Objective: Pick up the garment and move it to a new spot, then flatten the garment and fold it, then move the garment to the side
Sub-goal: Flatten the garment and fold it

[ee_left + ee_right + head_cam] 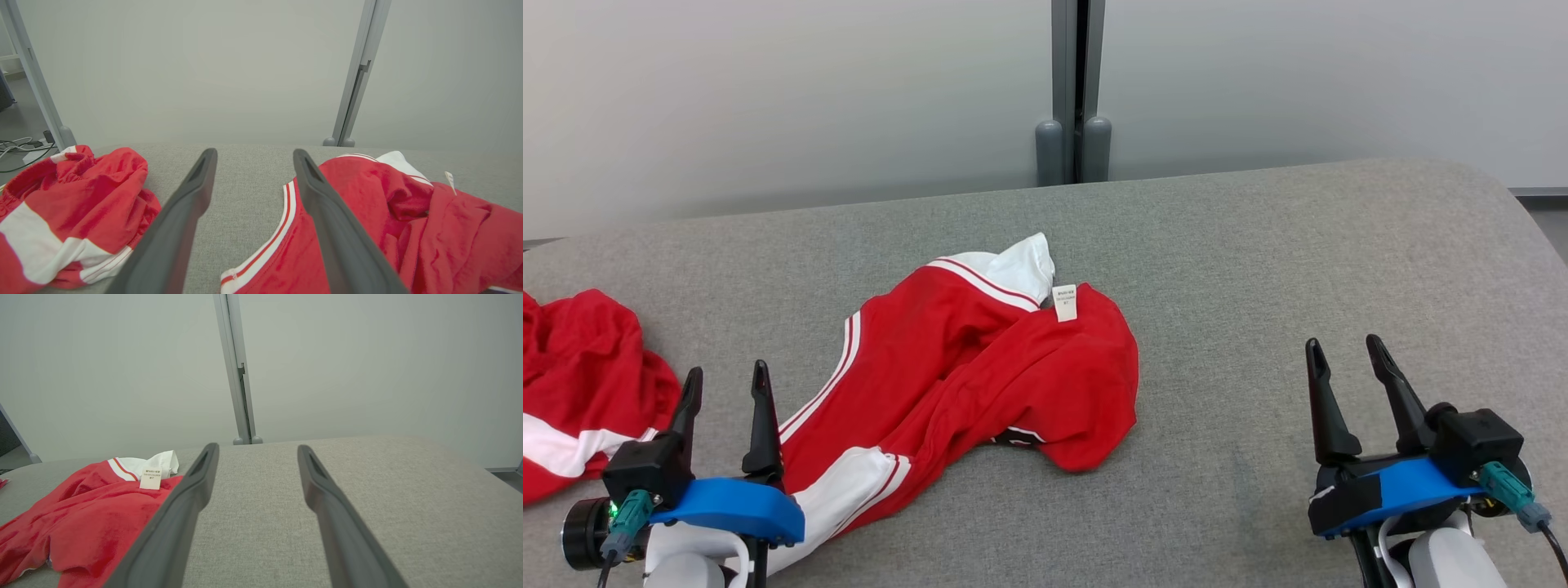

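garment (pixel 980 367) crumpled, mid-left of head frame, long axis lower-left to upper-right, white tag (pixel 1065 302) at upper end. 2nd red garment (pixel 580 384) at left edge, apart. L gripper (pixel 727 369) fingers apart, empty, just beside garment's lower-left end. R gripper (pixel 1343 343) fingers apart, empty, lower right. grey table (pixel 1258 269) open across right half.

The grey fabric surface (pixel 1258 269) before me carries a crumpled red-and-white garment (pixel 980 367) at centre and a second red garment (pixel 580 384) at the left edge.
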